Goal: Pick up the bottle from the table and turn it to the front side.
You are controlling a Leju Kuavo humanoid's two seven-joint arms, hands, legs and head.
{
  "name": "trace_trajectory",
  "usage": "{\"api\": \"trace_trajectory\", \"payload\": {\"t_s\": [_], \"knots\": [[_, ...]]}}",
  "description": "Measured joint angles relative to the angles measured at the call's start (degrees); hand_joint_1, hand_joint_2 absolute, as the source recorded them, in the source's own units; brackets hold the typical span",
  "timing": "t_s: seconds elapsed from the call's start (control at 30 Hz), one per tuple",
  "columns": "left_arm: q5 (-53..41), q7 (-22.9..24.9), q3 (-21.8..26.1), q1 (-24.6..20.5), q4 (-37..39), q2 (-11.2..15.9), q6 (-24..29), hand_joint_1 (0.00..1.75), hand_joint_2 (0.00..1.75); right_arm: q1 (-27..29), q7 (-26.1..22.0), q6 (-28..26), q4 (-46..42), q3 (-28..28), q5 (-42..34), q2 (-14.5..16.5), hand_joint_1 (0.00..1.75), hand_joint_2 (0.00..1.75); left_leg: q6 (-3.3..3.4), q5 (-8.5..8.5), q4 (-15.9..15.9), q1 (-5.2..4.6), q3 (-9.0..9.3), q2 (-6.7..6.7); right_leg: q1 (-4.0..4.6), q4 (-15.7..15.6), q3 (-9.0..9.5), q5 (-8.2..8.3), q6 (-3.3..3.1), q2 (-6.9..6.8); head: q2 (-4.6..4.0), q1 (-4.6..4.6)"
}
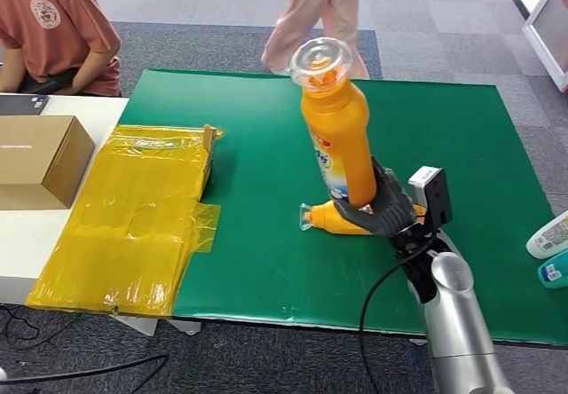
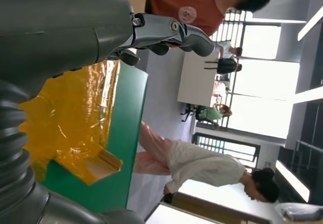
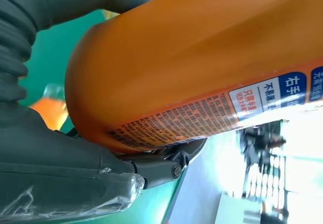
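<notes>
Right hand [image 1: 382,209] fingers [image 1: 361,219] wrap the raised orange bottle's [image 1: 338,132] base

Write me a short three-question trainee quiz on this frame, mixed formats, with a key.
1. True or false: the right hand grips the orange bottle near its base, cap end up.
2. Multiple choice: the second orange bottle is A) standing on the cardboard box, B) lying on the green mat, C) in a person's hand.
3. Fill in: the crumpled plastic sheet at the mat's left edge is ____ in colour.
Key: 1 true; 2 B; 3 yellow.
</notes>
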Motion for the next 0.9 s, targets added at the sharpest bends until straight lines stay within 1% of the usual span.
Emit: {"api": "trace_trajectory", "payload": {"t_s": [0.13,0.3,0.4,0.6,0.9], "knots": [[-1.9,0.0,-5.2,-4.3,2.7,2.6,1.0,0.00,1.75,-1.4,-0.5,0.2,0.6,3.4,-0.3,0.7,1.75,1.75,-0.02,0.07,0.0,0.00,-0.01,0.00,0.00,0.0,-0.04,0.10,-0.03,0.00,0.00,0.00],[-3.9,0.7,-12.1,-8.8,6.5,7.4,-0.7,0.00,1.75,-2.9,-1.1,0.6,1.2,6.3,-1.0,0.7,1.75,1.75,-0.01,0.09,0.0,0.00,-0.03,0.01,0.00,0.0,-0.06,0.13,-0.02,0.01,0.00,0.00],[-4.1,1.2,-15.7,-10.9,8.2,9.5,-0.7,0.00,1.75,-3.2,-1.3,0.8,1.6,7.7,-1.2,0.7,1.75,1.75,-0.01,0.09,0.0,0.00,-0.03,0.01,0.00,0.0,-0.06,0.13,-0.02,0.01,0.00,-0.01],[-4.1,1.3,-18.5,-12.1,9.7,11.4,-0.7,0.00,1.75,-3.2,-1.5,0.9,2.1,8.8,-1.2,0.7,1.75,1.75,-0.02,0.08,0.0,0.00,-0.10,0.01,0.00,0.0,-0.14,0.12,-0.02,0.01,0.00,-0.01],[-3.4,1.5,-19.8,-12.8,10.8,12.4,-0.6,0.00,1.75,-3.4,-1.6,1.0,2.5,9.4,-1.3,0.7,1.75,1.75,-0.02,0.08,0.0,0.00,-0.15,0.01,0.00,0.0,-0.19,0.12,-0.02,0.01,0.00,-0.01]]}}
